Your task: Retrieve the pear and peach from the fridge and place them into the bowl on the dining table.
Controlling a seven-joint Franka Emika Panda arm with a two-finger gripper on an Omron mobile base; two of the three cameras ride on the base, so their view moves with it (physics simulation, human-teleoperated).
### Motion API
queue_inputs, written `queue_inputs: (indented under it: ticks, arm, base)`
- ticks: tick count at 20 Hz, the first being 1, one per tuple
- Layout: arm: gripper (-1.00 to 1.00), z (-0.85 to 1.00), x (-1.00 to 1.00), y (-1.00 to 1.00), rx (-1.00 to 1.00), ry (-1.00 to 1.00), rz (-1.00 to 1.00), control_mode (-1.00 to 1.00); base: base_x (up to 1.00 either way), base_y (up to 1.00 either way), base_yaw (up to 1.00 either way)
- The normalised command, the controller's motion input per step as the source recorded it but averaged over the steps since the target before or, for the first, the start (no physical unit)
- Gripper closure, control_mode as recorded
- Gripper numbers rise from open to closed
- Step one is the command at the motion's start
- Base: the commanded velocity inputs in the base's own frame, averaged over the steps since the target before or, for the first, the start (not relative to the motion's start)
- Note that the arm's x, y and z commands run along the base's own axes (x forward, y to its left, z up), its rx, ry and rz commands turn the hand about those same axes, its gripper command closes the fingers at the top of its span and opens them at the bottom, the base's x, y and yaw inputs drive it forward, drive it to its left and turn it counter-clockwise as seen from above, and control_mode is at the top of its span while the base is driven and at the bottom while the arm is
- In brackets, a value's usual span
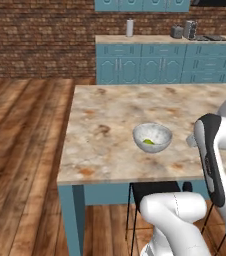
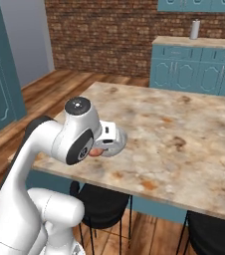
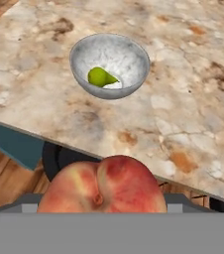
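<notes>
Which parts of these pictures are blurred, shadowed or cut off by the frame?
Hand view: the peach is so near that it looks huge, its lower part cut off; the pear in the bowl is sharp. Left base view: the bowl's inside is softly shaded, with no strong shadow on the dining table. Right base view: the arm hides most of the bowl.

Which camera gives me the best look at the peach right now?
The hand view: the peach sits large and close at the bottom, between the gripper tips. The right base view shows an orange sliver beside the arm. The left base view shows the bowl, with the pear inside.
</notes>
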Motion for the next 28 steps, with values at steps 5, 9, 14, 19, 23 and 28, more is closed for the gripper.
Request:
queue_inputs:
  ticks: [5,9,14,19,23,28]
  arm:
    - [1.00,0.00,0.00,0.00,0.00,0.00,0.00,1.00]
    - [1.00,-0.03,0.16,0.00,0.00,0.05,0.06,-1.00]
    - [1.00,-0.15,0.76,0.07,0.00,0.14,0.19,-1.00]
    - [1.00,-0.05,0.94,0.23,0.00,0.04,0.06,-1.00]
    - [1.00,-0.05,0.77,0.20,0.00,0.00,0.00,-1.00]
    - [1.00,-0.13,0.57,0.10,-0.02,0.00,-0.03,-1.00]
  base:
    - [0.89,0.00,0.21]
    - [0.49,0.00,0.20]
    - [0.00,0.00,0.00]
    - [0.00,0.00,0.00]
    - [0.00,0.00,0.00]
    - [0.00,0.00,0.00]
